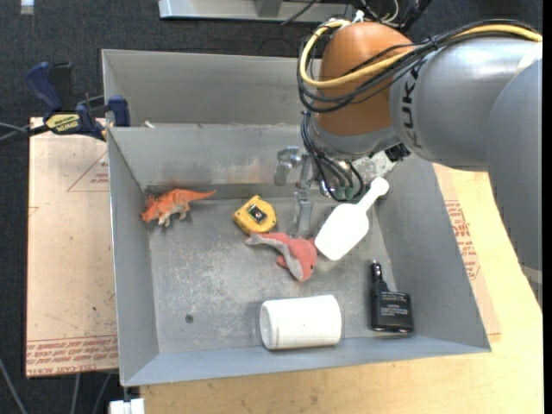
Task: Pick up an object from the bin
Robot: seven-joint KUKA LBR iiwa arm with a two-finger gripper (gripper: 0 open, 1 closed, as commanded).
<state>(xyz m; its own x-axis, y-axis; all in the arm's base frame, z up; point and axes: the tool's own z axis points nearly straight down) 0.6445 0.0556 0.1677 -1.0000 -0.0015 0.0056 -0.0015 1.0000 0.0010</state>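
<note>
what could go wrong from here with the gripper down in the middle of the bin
1. The gripper is low among the yellow tape measure, the pink fish-like toy and the white plastic scoop, all close together. A grasp here might catch two things, or just nudge one aside.
2. The scoop lies right beside the gripper with its handle toward the wrist, so a sideways move could shove it.
3. The pink toy looks flat against the floor and may slip.
</note>
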